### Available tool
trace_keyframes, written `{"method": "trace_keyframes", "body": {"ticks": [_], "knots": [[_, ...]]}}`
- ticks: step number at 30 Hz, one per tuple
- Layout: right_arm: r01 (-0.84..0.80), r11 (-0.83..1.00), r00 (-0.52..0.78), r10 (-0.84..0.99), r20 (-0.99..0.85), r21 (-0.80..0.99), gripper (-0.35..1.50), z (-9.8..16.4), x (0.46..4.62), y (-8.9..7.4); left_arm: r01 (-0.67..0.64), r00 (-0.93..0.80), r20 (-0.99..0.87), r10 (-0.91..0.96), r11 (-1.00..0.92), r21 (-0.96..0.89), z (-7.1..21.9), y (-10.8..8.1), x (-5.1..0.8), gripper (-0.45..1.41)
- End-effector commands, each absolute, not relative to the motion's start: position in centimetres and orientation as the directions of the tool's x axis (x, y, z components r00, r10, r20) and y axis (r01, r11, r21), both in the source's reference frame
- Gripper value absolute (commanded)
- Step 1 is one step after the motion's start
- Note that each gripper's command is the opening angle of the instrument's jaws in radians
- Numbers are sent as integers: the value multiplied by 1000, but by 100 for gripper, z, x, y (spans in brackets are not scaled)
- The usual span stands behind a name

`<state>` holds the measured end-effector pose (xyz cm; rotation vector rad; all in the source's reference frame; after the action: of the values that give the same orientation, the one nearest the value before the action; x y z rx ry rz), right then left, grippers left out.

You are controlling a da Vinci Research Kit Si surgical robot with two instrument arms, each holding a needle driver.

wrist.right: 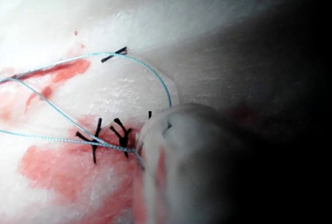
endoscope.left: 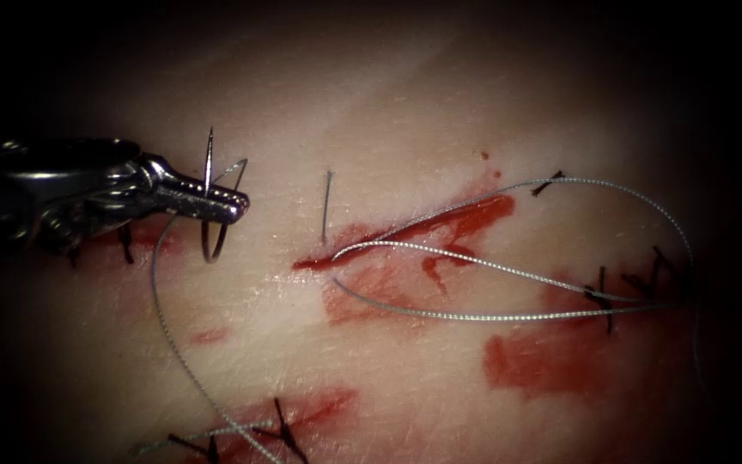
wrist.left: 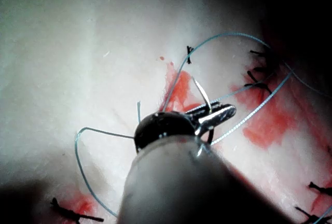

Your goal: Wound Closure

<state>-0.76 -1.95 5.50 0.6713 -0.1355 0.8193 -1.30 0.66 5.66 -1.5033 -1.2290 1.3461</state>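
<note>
Your left tool (endoscope.left: 232, 204) pinches the needle (endoscope.left: 209, 210) near mid-curve, clear above the tissue (endoscope.left: 405, 103), left of the cut (endoscope.left: 405, 234). If that grip loosens, the needle could swivel or drop. The thread (endoscope.left: 508, 316) loops loosely over the cut toward dark stitches (endoscope.left: 603, 296) and could snag there. Bare tissue beyond the cut leaves room. I cannot tell the right tool's (wrist.right: 171, 151) state.

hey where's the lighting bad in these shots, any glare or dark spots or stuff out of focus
Endoscope view: dark vignette around the edges, bright glint on the left tool holding the needle. Left wrist view: strong light washes out the tissue; the near shaft is out of focus. Right wrist view: heavy shadow over one side, with a blurred pale shaft up close.
</note>
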Motion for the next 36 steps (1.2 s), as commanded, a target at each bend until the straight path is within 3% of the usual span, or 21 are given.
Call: {"method": "trace_keyframes", "body": {"ticks": [1, 8, 14, 15, 16, 22, 29, 36], "knots": [[-681, 506, 710, 633, 308, 530, 110, 542, -52, -189, 166, -19, -254, 967, -248, -954, 571, 64, -135, -45], [-590, 574, 770, 611, 183, 567, 110, 502, 35, -152, 166, -19, -254, 967, -248, -954, 571, 64, -135, -45], [-524, 615, 814, 564, 135, 589, 110, 477, 125, -131, 166, -19, -254, 967, -248, -954, 572, 64, -135, -45], [-505, 629, 826, 552, 118, 590, 110, 473, 159, -129, 166, -19, -254, 967, -248, -954, 572, 64, -135, -45], [-505, 629, 826, 552, 118, 590, 110, 473, 159, -129, 166, -19, -254, 967, -248, -954, 572, 64, -135, -45], [-434, 662, 880, 456, 131, 611, 108, 483, 258, -130, 167, -19, -254, 967, -248, -954, 571, 64, -135, -45], [-424, 614, 904, 333, 269, 665, 110, 510, 331, -151, 167, -19, -254, 967, -248, -954, 571, 64, -135, -45], [-410, 579, 910, 309, 276, 705, 103, 548, 365, -172, 167, -19, -254, 967, -247, -955, 570, 64, -135, -45]]}}
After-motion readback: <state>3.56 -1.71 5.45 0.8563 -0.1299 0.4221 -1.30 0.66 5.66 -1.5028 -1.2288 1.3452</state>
